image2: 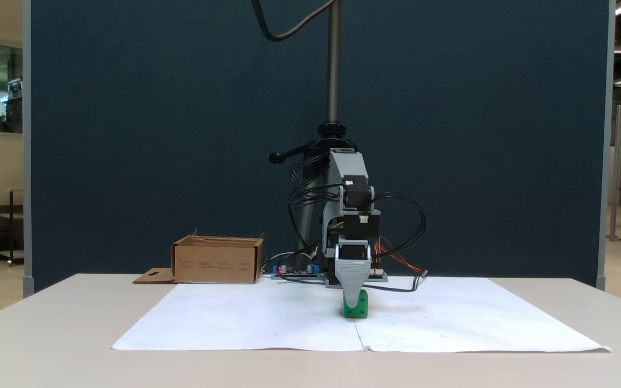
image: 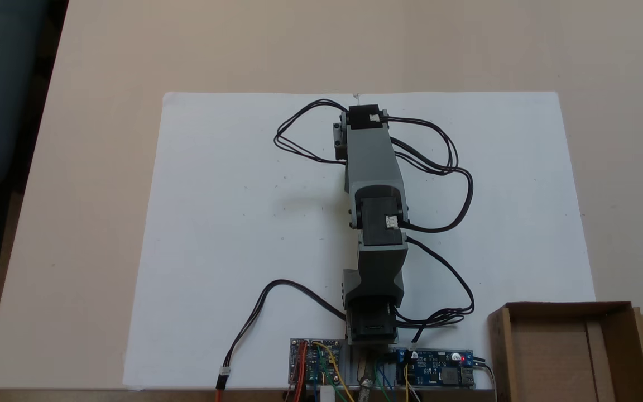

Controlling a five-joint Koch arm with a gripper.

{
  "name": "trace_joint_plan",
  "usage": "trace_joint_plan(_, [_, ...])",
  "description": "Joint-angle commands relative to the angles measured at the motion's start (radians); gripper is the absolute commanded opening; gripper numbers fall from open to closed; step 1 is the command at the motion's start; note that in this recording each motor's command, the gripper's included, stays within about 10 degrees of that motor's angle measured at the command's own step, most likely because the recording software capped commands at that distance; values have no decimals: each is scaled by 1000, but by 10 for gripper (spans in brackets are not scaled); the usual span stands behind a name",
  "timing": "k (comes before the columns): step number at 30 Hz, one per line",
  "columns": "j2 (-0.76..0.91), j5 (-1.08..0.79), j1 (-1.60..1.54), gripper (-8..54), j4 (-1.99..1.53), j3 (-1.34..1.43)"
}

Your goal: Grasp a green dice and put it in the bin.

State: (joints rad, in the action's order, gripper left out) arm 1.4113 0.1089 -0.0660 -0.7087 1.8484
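Reaching down over the white paper sheet [image2: 267, 318], the gripper [image2: 353, 302] sits at the green dice [image2: 357, 310], which rests on that sheet near its front edge. Only one ribbed jaw faces the camera, so its grip cannot be told. If contact is off-centre, the dice could squirt away before reaching the bin [image2: 217, 260] beyond the sheet's far-left corner.

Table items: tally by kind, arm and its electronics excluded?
green dice: 1
bin: 1, cardboard
white paper sheet: 1
Total: 3
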Motion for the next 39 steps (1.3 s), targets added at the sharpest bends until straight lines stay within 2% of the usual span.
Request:
trace_joint_plan(1, [8,51,-18,431,18,-3])
trace_joint_plan(22, [-40,51,-12,419,84,-2])
trace_joint_plan(26, [-44,51,-12,412,84,-2])
trace_joint_plan(33, [-49,51,-6,365,94,-2])
trace_joint_plan(39, [-54,52,3,364,98,-2])
